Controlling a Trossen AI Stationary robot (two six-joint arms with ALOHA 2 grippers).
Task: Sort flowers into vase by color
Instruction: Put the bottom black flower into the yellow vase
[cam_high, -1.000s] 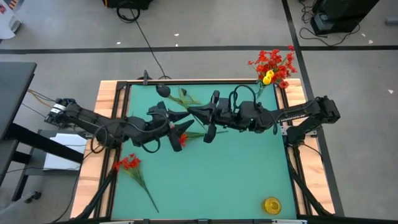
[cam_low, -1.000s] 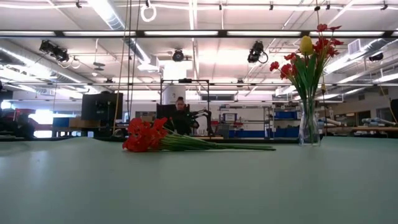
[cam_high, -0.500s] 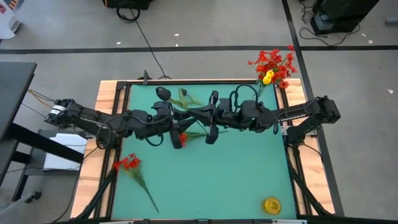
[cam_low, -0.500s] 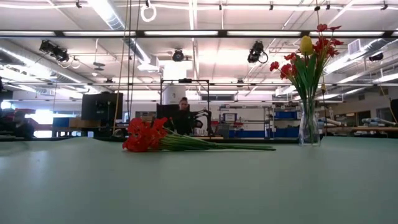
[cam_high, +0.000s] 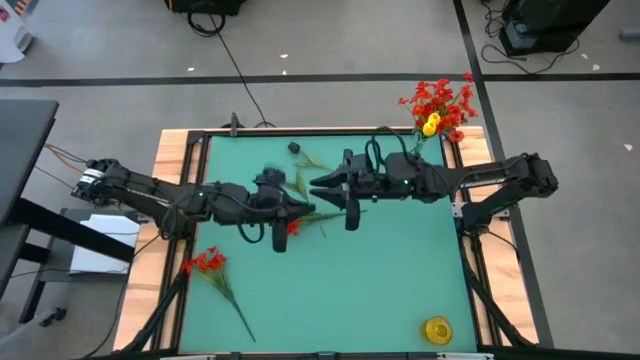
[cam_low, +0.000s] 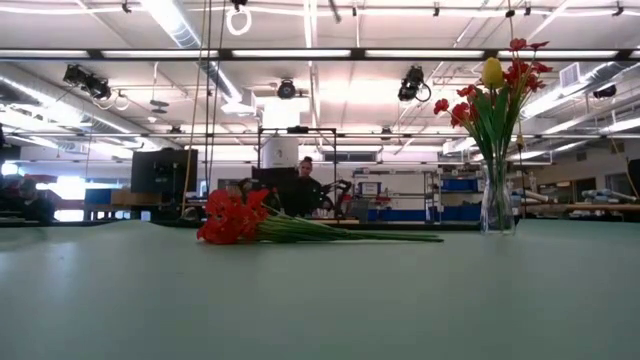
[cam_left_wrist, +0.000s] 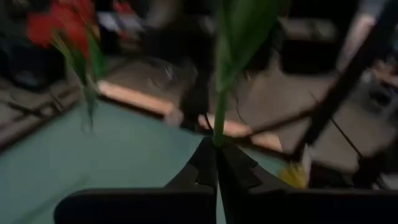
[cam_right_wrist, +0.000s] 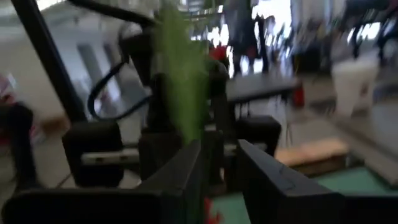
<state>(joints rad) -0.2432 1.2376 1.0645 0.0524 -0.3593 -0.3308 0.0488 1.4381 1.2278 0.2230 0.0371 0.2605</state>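
A flower with a dark head (cam_high: 295, 147) and green leaves (cam_high: 311, 160) hangs above the middle of the green table, its stem in my shut left gripper (cam_high: 305, 208). My right gripper (cam_high: 318, 183) stands open just right of it. A blurred leaf (cam_right_wrist: 181, 74) shows past that gripper's fingers; whether they touch it, I cannot tell. A glass vase (cam_low: 497, 200) at the far right corner holds red flowers and a yellow one (cam_high: 431, 124). A bunch of red flowers (cam_high: 205, 263) lies on its side at the near left. My left gripper pinches the green stem (cam_left_wrist: 218, 127) between its two fingertips. The fingers lie level, come from the table's left and cross the stem. The stem rises from them toward the leaves and the dark head, and the flower is lifted clear of the table.
A red bloom (cam_high: 292, 227) with a green stem (cam_high: 325, 214) shows just under my left gripper. A yellow round thing (cam_high: 437, 329) lies at the near right corner. Wooden rails (cam_high: 165, 170) border the table. A person (cam_low: 305, 185) stands far behind it.
My left gripper has moved slightly toward the table's near side and shut on the stem. My right gripper has opened. The flower's dark head has swung toward the near side, over my left gripper.
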